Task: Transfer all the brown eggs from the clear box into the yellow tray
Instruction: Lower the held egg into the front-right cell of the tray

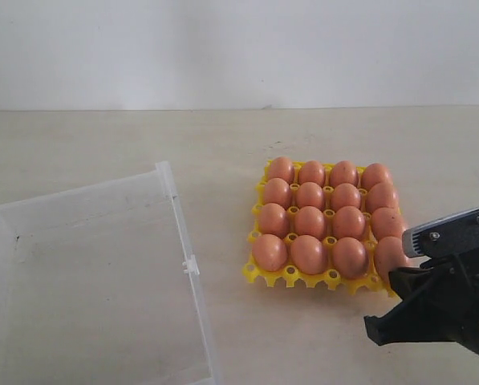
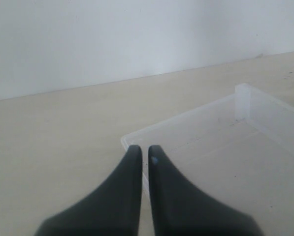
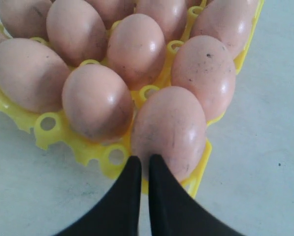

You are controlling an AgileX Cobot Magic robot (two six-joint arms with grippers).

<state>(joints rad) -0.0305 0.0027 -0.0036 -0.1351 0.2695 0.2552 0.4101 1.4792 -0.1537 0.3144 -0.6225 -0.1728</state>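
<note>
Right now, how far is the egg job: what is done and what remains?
Done, it seems: sixteen brown eggs fill every cup of the yellow tray, and no egg shows in the clear box. In hand: nothing; the right pincer is shut and empty by the corner egg, the left pincer shut near the box's corner. Left: nothing visible.
</note>
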